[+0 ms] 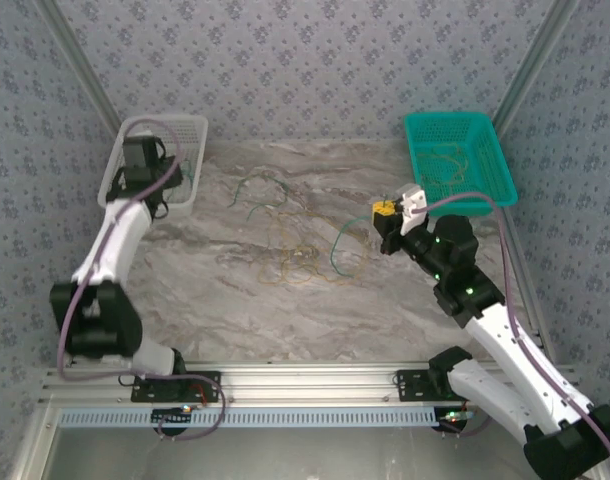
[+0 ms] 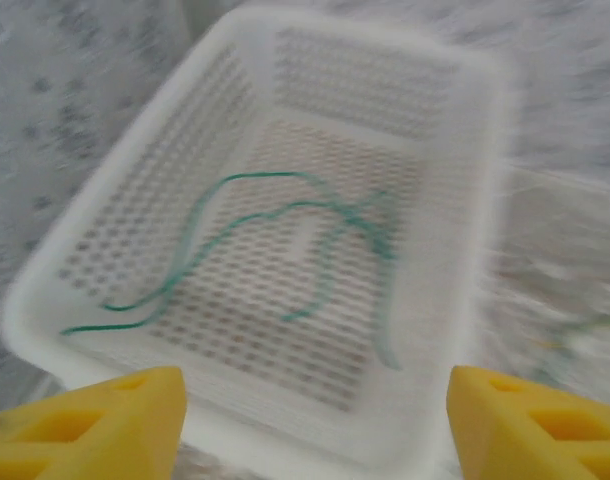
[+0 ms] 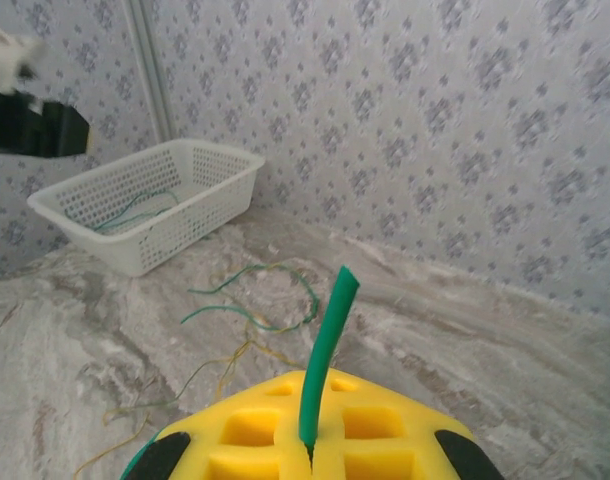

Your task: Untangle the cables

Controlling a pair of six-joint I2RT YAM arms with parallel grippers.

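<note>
right claw (image 3: pixel 307 452): clamped on a green cable (image 3: pixel 325 350), short end poking pretty much straight up
left claw (image 2: pixel 310 420): fingers apart, over the white basket (image 2: pixel 490 200), green strands (image 2: pixel 357 215) lying lengthwise inside
loose cables (image 1: pixel 285 255): tangled mid-table (image 1: pixel 185 320)

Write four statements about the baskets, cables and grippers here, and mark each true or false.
1. The right gripper is shut on a green cable. True.
2. The white basket holds yellow cables. False: green cables lie in it.
3. The left gripper is open above the white basket. True.
4. The teal basket stands at the table's far left. False: it stands far right; the white basket is on the left.
</note>
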